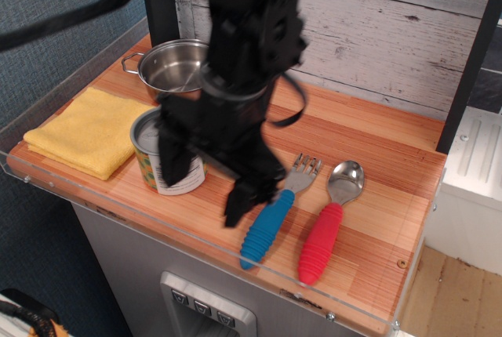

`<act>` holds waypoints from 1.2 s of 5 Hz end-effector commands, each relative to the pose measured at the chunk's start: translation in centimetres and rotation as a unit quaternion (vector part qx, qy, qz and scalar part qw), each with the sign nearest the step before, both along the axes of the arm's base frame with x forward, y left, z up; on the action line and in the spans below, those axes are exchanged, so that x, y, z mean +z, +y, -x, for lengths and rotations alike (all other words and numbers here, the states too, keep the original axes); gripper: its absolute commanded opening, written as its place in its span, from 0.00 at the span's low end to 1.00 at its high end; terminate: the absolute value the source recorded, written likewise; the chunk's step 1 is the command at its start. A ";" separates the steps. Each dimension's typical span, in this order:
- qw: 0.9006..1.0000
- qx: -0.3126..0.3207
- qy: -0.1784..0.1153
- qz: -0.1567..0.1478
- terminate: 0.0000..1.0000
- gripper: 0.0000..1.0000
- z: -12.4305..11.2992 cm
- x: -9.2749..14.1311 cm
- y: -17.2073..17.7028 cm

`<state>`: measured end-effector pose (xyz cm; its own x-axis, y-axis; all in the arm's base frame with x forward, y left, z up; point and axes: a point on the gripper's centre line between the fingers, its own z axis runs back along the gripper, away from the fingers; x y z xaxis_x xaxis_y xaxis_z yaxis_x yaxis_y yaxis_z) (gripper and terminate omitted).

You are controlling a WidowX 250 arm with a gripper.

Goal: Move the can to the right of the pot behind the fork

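Observation:
The can (149, 149), with a grey lid and a yellow-green label with a white panel, stands at the front left of the wooden table, partly hidden by my arm. My black gripper (205, 182) is open, low over the table just right of the can, one finger (172, 163) in front of the can and the other (241, 197) near the fork's handle. The steel pot (171, 67) sits at the back left, its right side hidden by the arm. The blue-handled fork (274, 211) lies front centre.
A folded yellow cloth (82, 129) lies at the left edge. A red-handled spoon (329, 223) lies right of the fork. A clear raised rim (196, 241) runs along the table's front. A white plank wall (376, 31) stands behind.

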<state>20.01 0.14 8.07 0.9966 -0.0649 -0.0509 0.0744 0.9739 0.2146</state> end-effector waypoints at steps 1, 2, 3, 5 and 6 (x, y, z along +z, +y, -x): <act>0.998 -0.054 -0.030 0.012 0.00 1.00 0.5 -0.2 4.8; 0.997 -0.070 -0.039 0.012 0.00 1.00 0.0 -0.7 7.4; 0.994 -0.088 -0.056 0.015 0.00 1.00 -0.7 -1.3 9.2; 0.990 -0.121 -0.060 0.027 0.00 1.00 -3.4 -2.5 11.1; 0.985 -0.157 -0.067 0.036 0.00 1.00 -5.2 -2.8 10.2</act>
<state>24.40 9.95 4.08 0.9281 -0.3655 0.0705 0.3527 0.9240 0.1478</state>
